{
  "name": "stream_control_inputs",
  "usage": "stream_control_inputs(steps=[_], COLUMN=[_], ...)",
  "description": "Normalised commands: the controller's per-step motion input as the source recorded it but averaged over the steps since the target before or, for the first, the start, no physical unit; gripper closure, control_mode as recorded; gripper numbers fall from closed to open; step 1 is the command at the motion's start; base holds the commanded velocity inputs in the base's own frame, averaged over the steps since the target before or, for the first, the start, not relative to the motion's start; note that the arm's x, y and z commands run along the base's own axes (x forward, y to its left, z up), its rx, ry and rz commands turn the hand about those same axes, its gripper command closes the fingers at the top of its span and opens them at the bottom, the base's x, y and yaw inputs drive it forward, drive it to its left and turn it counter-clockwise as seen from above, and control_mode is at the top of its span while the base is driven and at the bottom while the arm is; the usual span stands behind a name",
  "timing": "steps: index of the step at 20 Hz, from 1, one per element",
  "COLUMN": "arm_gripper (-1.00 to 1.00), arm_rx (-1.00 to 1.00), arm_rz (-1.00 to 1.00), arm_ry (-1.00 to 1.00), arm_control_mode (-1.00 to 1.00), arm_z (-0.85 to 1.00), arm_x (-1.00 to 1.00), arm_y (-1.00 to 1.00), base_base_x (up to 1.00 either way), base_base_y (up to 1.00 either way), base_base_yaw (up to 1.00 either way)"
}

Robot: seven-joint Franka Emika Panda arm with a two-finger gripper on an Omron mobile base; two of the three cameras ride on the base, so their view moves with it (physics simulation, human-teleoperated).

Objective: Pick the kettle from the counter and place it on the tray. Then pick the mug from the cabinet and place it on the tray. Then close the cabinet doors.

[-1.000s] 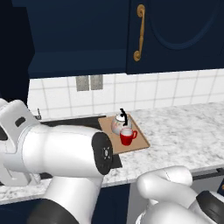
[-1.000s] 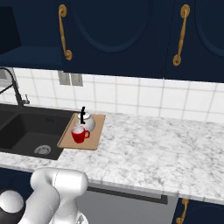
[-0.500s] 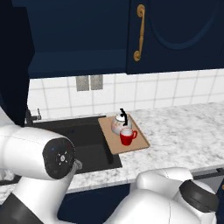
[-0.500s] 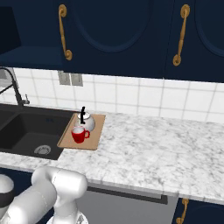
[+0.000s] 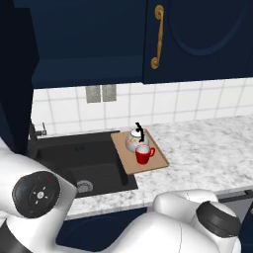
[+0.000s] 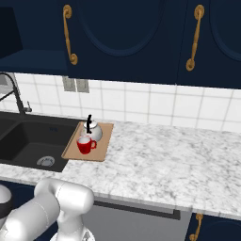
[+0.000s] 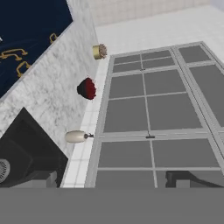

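The white-silver kettle (image 5: 134, 140) (image 6: 92, 131) and the red mug (image 5: 144, 155) (image 6: 84, 144) stand side by side on the wooden tray (image 5: 154, 160) (image 6: 104, 141), which lies on the speckled counter (image 5: 207, 148) (image 6: 160, 162) beside the sink. Above, the navy cabinet (image 5: 89, 47) (image 6: 28, 54) stands open at its left part, its shelf bare. A door (image 5: 197, 39) (image 6: 122, 37) to the right is shut. In the hand view my gripper (image 7: 113, 179) is open with nothing held, far from the tray, its fingertips (image 7: 188, 178) wide apart.
A black sink (image 5: 81, 165) (image 6: 28, 141) with a faucet (image 6: 12, 92) lies left of the tray. The hand view looks at a grey-paned window (image 7: 153, 109), a soap bottle (image 7: 76, 137) and a dark-red round object (image 7: 87, 89) on a counter. White arm links (image 5: 163, 227) crowd the foreground.
The white arm links have swung down and left across the foreground of the left base view. Kettle, mug and tray have not moved.
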Motion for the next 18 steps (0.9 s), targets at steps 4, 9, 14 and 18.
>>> stream_control_inputs(steps=[4,9,14,18], arm_gripper=[-1.0,-1.0,-1.0,-1.0], arm_rx=[0.0,0.0,0.0,0.0], arm_rz=[-0.1,-0.09,-0.07,-0.05], arm_ry=[0.0,0.06,0.1,0.07], arm_control_mode=[-1.0,-1.0,-1.0,-1.0], arm_z=[0.0,-0.01,-0.01,0.0], arm_x=[0.31,0.29,0.32,0.31], arm_y=[0.0,-0.2,-0.44,-0.41], base_base_x=[0.0,0.0,0.0,0.0], base_base_y=[0.0,0.0,0.0,0.0], base_base_yaw=[0.0,0.0,0.0,0.0])
